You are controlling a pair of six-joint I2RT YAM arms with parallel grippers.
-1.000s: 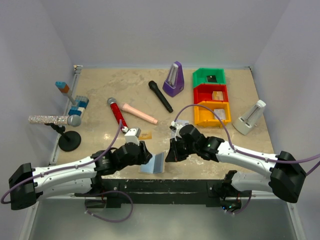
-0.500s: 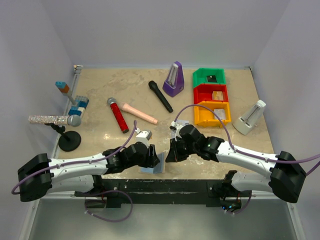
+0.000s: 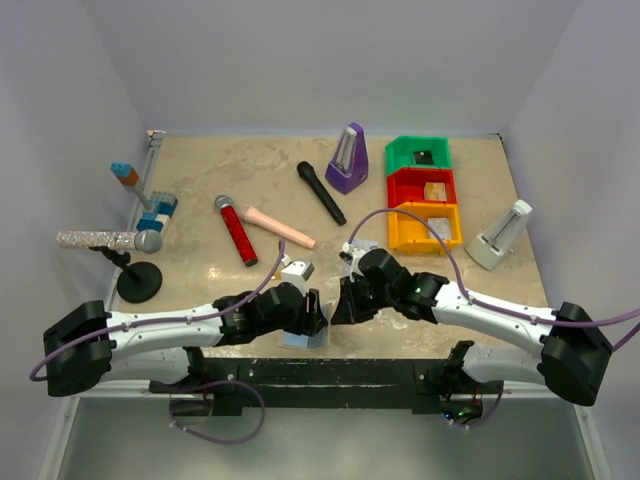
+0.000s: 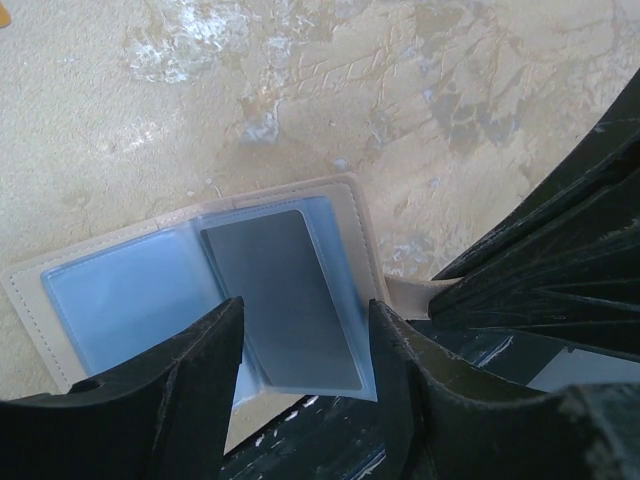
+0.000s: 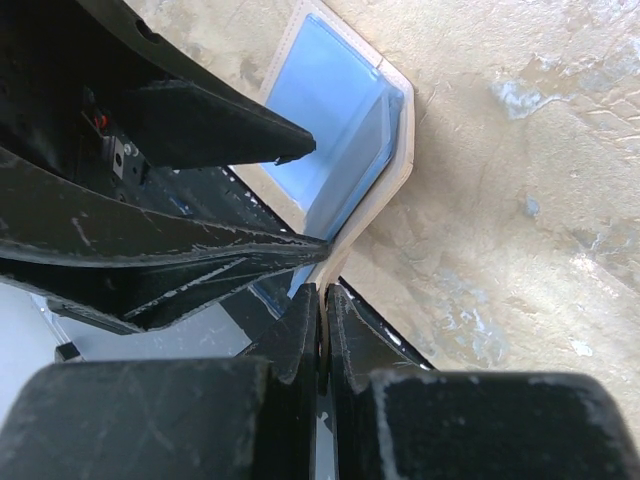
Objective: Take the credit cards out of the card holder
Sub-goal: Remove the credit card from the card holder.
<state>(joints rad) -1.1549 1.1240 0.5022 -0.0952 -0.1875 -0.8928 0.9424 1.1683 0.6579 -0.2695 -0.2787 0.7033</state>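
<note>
The card holder (image 3: pixel 322 325) lies open at the table's front edge, its light blue inside up and its rim tan (image 4: pixel 120 290) (image 5: pixel 330 110). A grey credit card (image 4: pixel 280 290) lies within its right side. My left gripper (image 3: pixel 308 312) is open over the holder (image 4: pixel 305 310), one finger (image 4: pixel 190 390) on each side of that card, not touching it. My right gripper (image 3: pixel 340 310) is shut on the holder's tan edge (image 5: pixel 322 295) and holds that side tilted up. A sliver of orange (image 4: pixel 3 12) shows at the left wrist view's corner.
Behind lie a red microphone (image 3: pixel 236 230), a pink cylinder (image 3: pixel 280 227), a black microphone (image 3: pixel 320 192) and a purple metronome (image 3: pixel 347 158). Green (image 3: pixel 418 152), red (image 3: pixel 420 187) and orange (image 3: pixel 425 227) bins stand at the right, beside a white stand (image 3: pixel 500 235). A glitter microphone on a stand (image 3: pixel 105 240) is at the left.
My left gripper has moved right onto the card holder, and its open fingers now flank the grey card. My right gripper has kept its grip and place.
</note>
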